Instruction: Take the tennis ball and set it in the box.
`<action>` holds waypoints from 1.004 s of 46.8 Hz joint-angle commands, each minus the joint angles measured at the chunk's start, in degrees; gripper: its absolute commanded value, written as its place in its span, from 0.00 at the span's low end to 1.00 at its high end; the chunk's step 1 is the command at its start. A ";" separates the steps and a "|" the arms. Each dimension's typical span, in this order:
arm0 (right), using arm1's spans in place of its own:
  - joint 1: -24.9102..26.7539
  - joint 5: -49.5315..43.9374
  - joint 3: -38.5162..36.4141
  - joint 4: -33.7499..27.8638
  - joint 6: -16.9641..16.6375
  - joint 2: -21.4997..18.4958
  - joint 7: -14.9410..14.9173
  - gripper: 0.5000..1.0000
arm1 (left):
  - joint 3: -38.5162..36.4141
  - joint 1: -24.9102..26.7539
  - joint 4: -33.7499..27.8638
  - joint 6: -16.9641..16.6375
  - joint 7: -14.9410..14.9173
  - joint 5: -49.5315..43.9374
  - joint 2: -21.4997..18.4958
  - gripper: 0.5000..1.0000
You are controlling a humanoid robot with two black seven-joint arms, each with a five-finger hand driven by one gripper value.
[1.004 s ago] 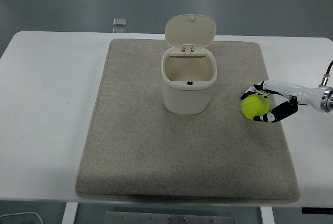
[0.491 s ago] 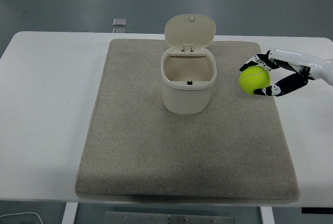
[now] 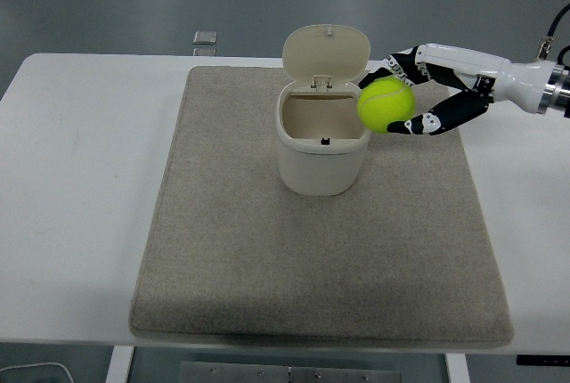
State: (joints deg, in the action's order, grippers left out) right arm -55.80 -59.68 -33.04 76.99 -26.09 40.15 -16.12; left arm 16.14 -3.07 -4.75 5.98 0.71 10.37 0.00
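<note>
A: Ball above rim. The right hand (image 3: pixel 426 89) has its fingers clamped on the tennis ball (image 3: pixel 386 104), which hangs at the right lip of the box (image 3: pixel 321 138), whose hinged lid (image 3: pixel 326 52) stands open behind the mouth, on the grey mat (image 3: pixel 321 249) covering the white table (image 3: pixel 80 187).

B: So it is not over the opening yet?

A: Only partly, by my reading. Most of the ball sits over the right wall and beyond it. Released here, it would likely strike the rim and roll off across the mat.

B: What makes the drop clean?

A: Carrying it further left until it sits over the middle of the mouth, keeping the upper fingers (image 3: pixel 403 61) clear of the lid, then lowering before the grip loosens. The left arm is out of sight.
</note>
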 commanded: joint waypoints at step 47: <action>0.52 -0.08 1.67 -6.33 5.44 -10.27 0.48 0.67 | 0.03 -0.01 0.01 0.00 0.00 0.00 0.00 0.98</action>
State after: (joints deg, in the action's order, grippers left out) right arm -55.56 -59.72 -31.41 70.66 -20.68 29.88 -15.63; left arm 16.15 -3.07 -4.74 5.98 0.70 10.37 0.00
